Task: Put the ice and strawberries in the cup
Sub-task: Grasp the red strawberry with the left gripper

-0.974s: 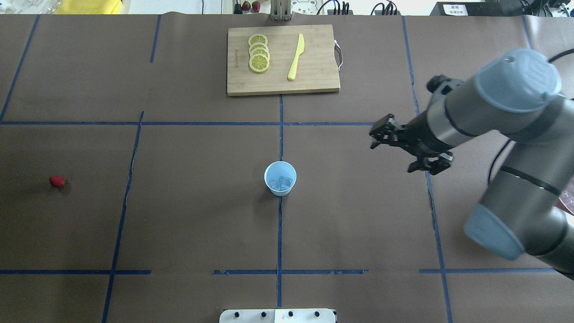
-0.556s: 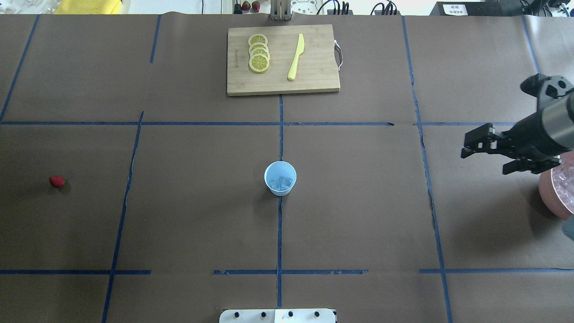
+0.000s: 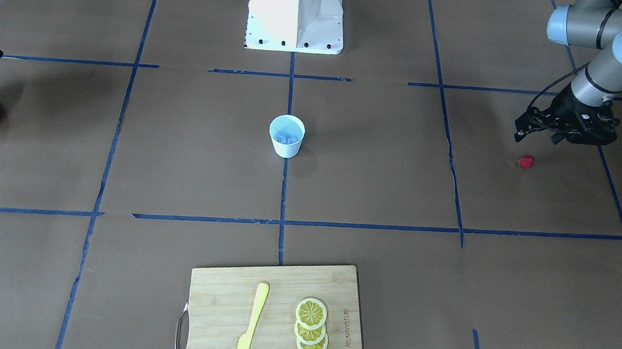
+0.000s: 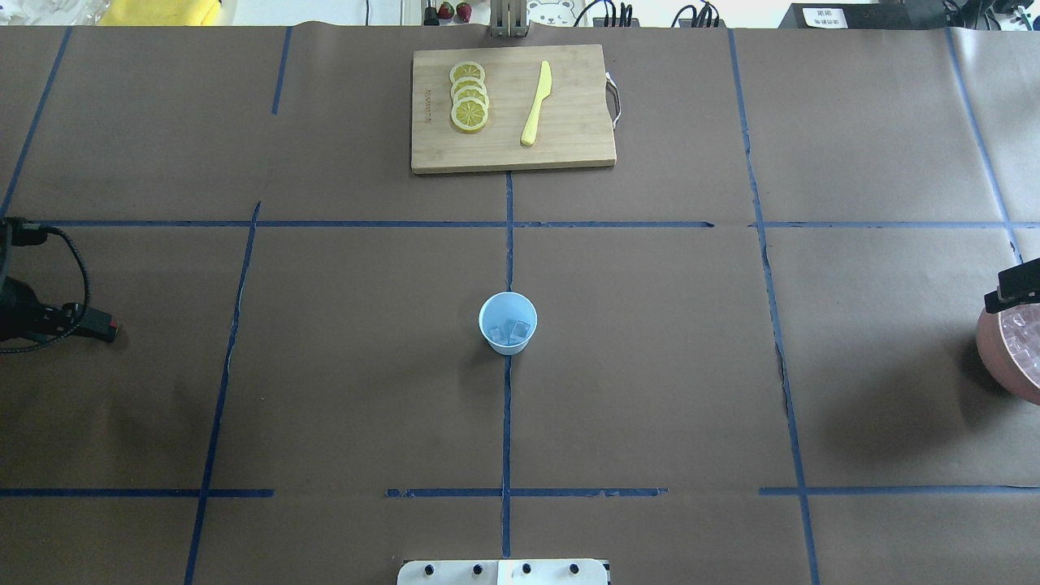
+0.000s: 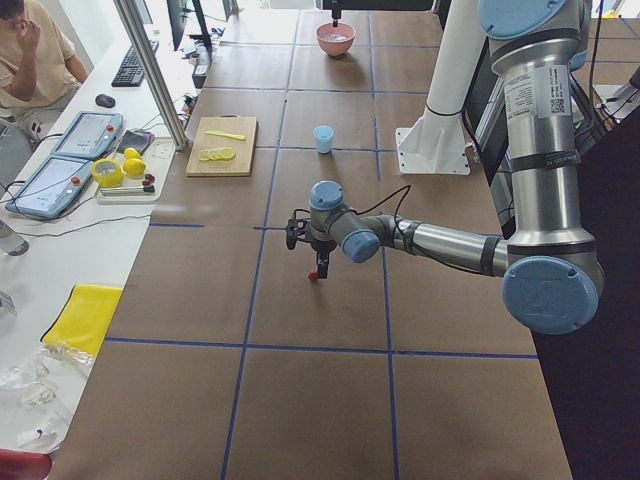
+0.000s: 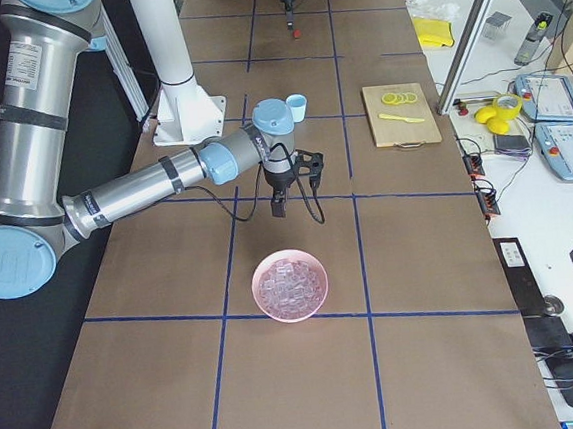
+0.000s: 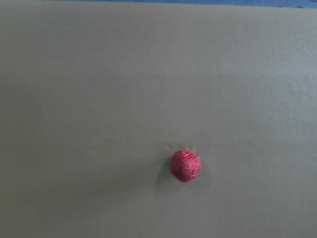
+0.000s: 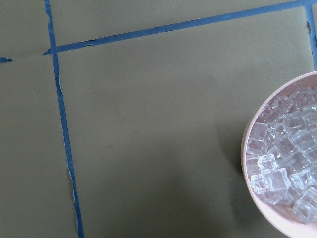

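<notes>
The white cup stands at the table's middle with clear ice cubes inside; it also shows in the front view. The dark-red strawberry lies on the paper at the robot's far left, and shows alone in the left wrist view. My left gripper hangs open just above and beside the strawberry, apart from it; in the overhead view the gripper mostly covers it. My right gripper is at the right edge next to the ice bowl, only partly in view, open and empty.
A pinkish-brown bowl full of ice cubes sits at the far right. A wooden cutting board at the back holds lemon slices and a yellow knife. The robot base stands at the near edge.
The right arm has swung away from the cup to the right, to the bowl at the frame edge. The left arm has come in at the left, over the strawberry.
</notes>
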{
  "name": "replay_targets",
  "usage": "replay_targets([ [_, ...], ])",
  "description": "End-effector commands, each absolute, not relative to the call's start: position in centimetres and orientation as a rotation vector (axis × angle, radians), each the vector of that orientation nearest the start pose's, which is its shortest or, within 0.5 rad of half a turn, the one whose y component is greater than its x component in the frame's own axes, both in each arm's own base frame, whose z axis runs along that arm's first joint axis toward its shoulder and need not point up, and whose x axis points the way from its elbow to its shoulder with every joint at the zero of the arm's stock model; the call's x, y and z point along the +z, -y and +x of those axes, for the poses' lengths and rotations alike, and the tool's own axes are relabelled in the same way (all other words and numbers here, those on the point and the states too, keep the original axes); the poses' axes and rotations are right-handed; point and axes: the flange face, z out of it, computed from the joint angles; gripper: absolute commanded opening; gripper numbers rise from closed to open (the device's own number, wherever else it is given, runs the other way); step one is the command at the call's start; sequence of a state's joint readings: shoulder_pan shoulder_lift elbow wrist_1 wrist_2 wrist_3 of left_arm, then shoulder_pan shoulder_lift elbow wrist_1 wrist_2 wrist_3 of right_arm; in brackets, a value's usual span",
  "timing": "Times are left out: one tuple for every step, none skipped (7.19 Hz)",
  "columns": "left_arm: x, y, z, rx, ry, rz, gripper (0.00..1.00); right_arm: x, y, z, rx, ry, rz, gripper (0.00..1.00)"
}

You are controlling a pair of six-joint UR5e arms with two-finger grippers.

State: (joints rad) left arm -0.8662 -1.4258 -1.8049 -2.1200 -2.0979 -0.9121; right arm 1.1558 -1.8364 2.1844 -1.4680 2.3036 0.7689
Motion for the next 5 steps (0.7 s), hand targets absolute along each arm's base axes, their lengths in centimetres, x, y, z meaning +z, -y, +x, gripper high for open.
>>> replay_targets([
  [56.0,42.5,26.0,-0.027,-0.796,0.088,1.0,46.0,37.3,-8.9,0.165,0.839,-0.035,1.0],
  [56.4,43.3,26.7,-0.027,-0.792,0.084,1.0,46.0,37.3,-8.6,0.174,0.839,-0.033,1.0],
  [57.5,43.4,26.7,-0.023,-0.791,0.085,1.0,46.0,37.3,-8.5,0.174,0.839,-0.033,1.0],
  [58.0,43.3,26.6,-0.028,-0.793,0.082,1.0,46.1,37.3,-8.5,0.175,0.839,-0.035,1.0],
  [58.3,43.0,26.4,-0.032,-0.79,0.075,1.0,46.1,37.3,-8.6,0.175,0.839,-0.035,1.0],
])
